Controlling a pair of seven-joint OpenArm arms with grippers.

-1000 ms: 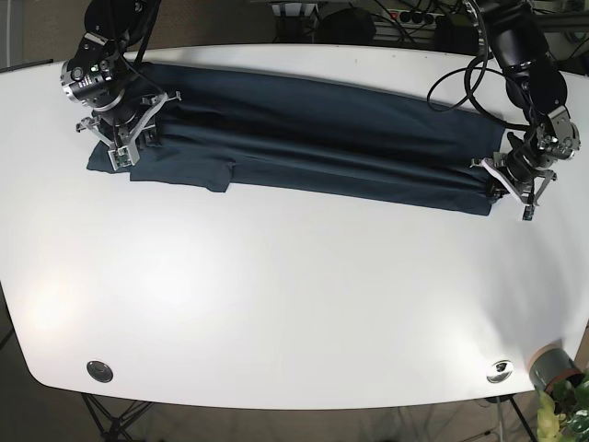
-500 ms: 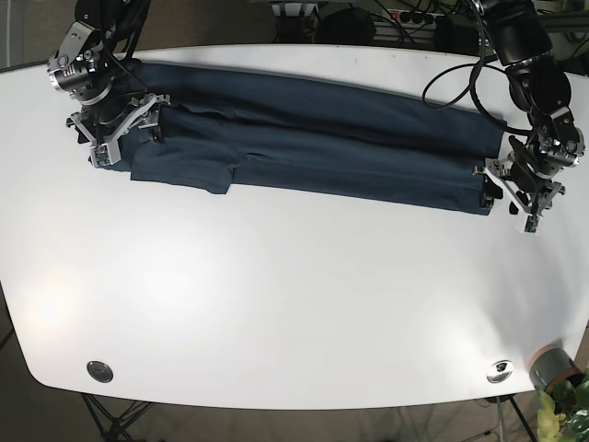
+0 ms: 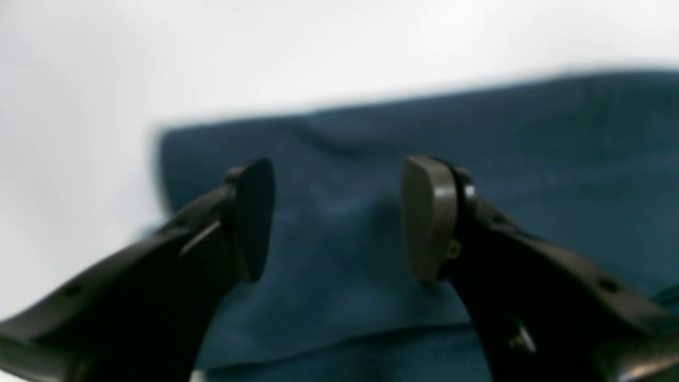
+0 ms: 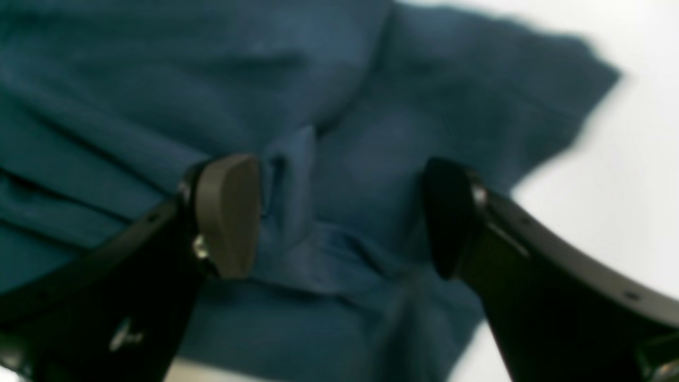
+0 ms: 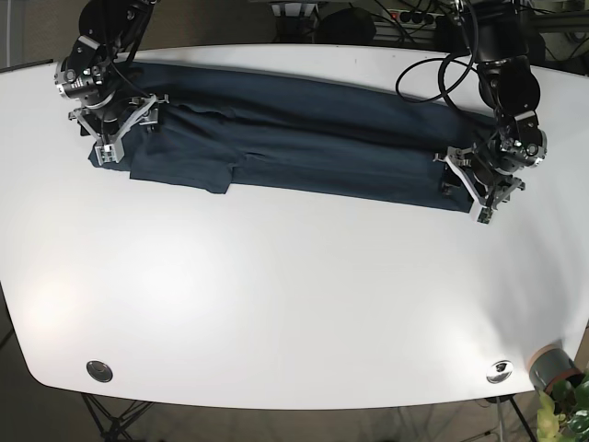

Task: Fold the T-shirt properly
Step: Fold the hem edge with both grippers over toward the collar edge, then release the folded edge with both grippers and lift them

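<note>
T-shirt [image 5: 304, 138] spread across table [image 5: 276, 304]; left gripper [image 3: 338, 217], right gripper [image 4: 339, 215] agape above opposite ends.

We see the T-shirt [image 5: 304, 147] as soft, matt, dark blue cloth, creased into shallow folds. The counter [image 5: 276, 304] looks smooth, white and faintly glossy, catching pale glare. The left hand [image 3: 339, 217] has matt black plastic arms with dull grey-brown pads; the right hand [image 4: 339, 217] shows the same finish, with a small bright metal screw.
</note>
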